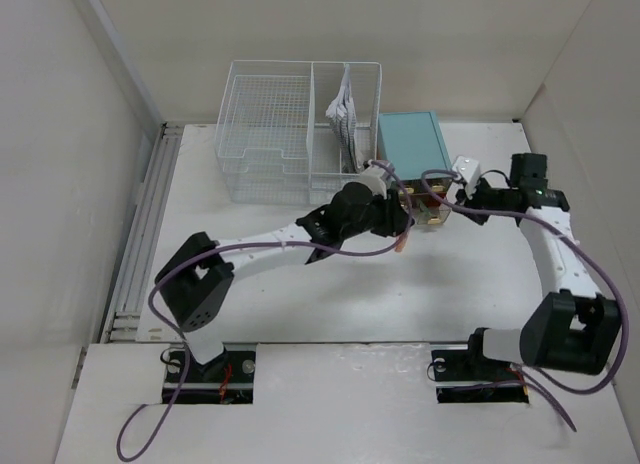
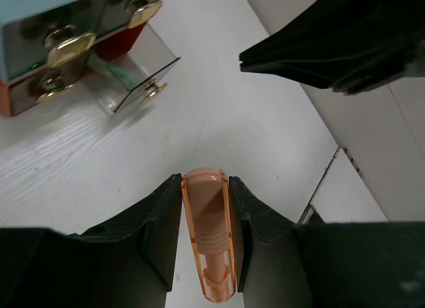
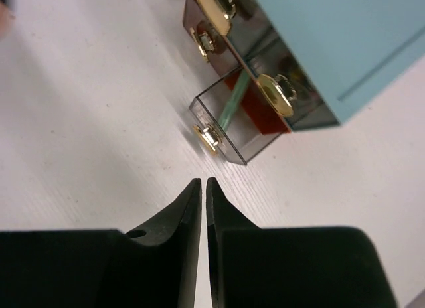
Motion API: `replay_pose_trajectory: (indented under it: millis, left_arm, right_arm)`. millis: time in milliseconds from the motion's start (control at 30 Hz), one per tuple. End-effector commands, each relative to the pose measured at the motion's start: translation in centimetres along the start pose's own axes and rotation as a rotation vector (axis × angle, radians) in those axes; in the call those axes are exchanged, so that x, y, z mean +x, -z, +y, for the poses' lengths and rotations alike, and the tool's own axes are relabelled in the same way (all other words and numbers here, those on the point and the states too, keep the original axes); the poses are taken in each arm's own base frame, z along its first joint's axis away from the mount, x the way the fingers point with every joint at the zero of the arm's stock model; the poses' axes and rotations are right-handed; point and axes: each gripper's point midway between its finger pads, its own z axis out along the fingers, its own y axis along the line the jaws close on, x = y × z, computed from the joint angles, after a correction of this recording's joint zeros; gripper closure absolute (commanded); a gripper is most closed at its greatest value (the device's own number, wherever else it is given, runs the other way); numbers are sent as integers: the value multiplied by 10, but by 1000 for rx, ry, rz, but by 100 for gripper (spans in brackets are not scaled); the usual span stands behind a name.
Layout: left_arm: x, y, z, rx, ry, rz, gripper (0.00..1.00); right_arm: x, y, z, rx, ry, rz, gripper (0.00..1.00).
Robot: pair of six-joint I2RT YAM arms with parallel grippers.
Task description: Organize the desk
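Teal drawer box (image 1: 412, 144) on desk (image 1: 300, 309), clear drawer (image 3: 229, 132) ajar | left fingers (image 2: 166, 212) clamp orange pen (image 2: 209, 215) | right fingers (image 3: 192, 200) closed, empty

white desk (image 1: 350, 294), teal drawer box (image 1: 412, 142), orange pen (image 2: 209, 235)

You have no text, label, brand or number to read here; the striped cloth (image 1: 343, 112) in the wire-mesh basket (image 1: 262, 102), upper centre, is too small.

Teal drawer box (image 3: 345, 42): cropped by the frame edge in both wrist views; drawer fronts masked by the left arm (image 1: 350, 212) from above. Orange piece (image 2: 207, 228) in left claw (image 2: 206, 185): type indeterminable. Basket (image 1: 262, 104) contents: a striped cloth, too small to see in detail.
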Motion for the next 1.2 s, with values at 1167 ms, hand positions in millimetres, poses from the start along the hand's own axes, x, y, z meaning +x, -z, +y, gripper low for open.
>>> replay_pose_trajectory:
  millis: [1167]
  left_arm:
    - [21,98,-26,148,-294,2,100]
  right_arm:
    - [13,-29,-20,-62,229,-72,59]
